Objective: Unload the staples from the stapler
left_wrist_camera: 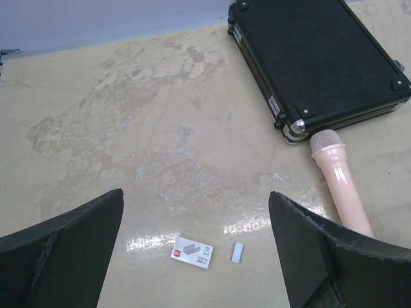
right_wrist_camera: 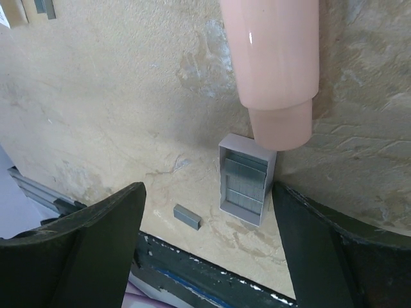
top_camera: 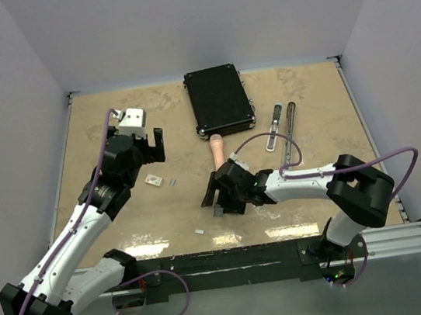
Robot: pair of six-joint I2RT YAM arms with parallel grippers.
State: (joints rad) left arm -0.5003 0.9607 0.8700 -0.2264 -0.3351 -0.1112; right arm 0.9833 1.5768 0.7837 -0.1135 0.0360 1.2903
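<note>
The stapler (top_camera: 282,122) lies opened out at the back right, away from both arms. One short strip of staples (left_wrist_camera: 237,253) rests beside a small white card (left_wrist_camera: 192,252), below my left gripper (left_wrist_camera: 196,196), which hangs open and empty over them. Another loose staples block (right_wrist_camera: 187,217) lies near the table's front edge, beside a small grey box (right_wrist_camera: 244,186) holding more strips. My right gripper (right_wrist_camera: 209,192) is open low over the table, its fingers on either side of that block and box, the right one up against the box.
A pink handle-shaped object (top_camera: 216,150) lies mid-table, its end just over the grey box in the right wrist view. A black case (top_camera: 220,100) sits at the back. The black front rail (right_wrist_camera: 212,282) runs close under the right gripper.
</note>
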